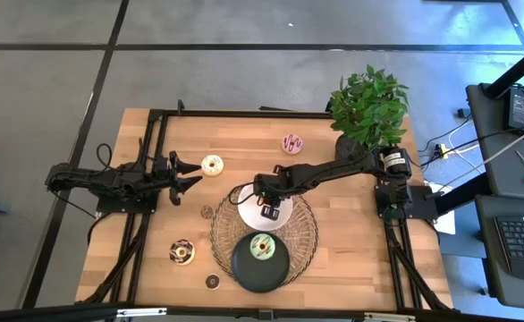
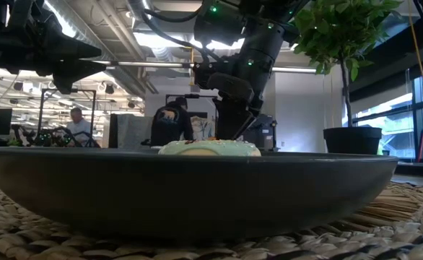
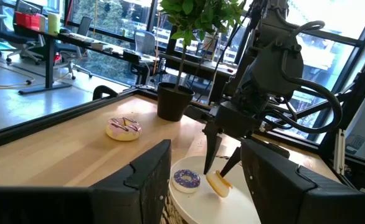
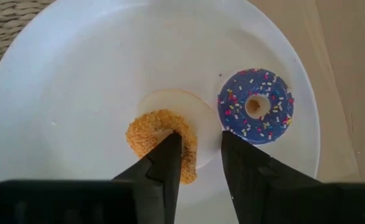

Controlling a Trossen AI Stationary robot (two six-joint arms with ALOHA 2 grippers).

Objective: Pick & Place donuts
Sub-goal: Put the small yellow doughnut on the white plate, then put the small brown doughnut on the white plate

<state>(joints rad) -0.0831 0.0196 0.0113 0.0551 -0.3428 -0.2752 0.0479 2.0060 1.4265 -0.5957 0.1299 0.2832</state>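
Note:
My right gripper (image 1: pixel 268 212) hangs over the white plate (image 1: pixel 244 215), shut on a mini orange donut (image 4: pixel 161 140). A mini purple sprinkled donut (image 4: pixel 255 106) lies flat beside it on the plate. My left gripper (image 1: pixel 190 174) is open and empty, just left of the cream donut (image 1: pixel 212 165) on the table. The pink-striped donut (image 1: pixel 292 143) lies farther back. A green-iced donut (image 1: pixel 262 247) lies on the black plate (image 1: pixel 244 268). A chocolate donut (image 1: pixel 182 252) and a mini brown one (image 1: pixel 213 282) lie near the front left. My right gripper has the mini orange donut's rim (image 4: pixel 190 163) between its two fingertips, coming from above and pointing down. One finger (image 4: pixel 167 158) covers the donut's middle, so I cannot tell whether it is in the hole. The donut is tilted, its lower edge (image 3: pixel 220 191) on the white plate.
A round woven mat (image 1: pixel 302 241) lies under both plates. A potted plant (image 1: pixel 369 112) stands at the far right corner. Another small donut (image 1: pixel 207 212) lies left of the mat. People show in the room beyond the table.

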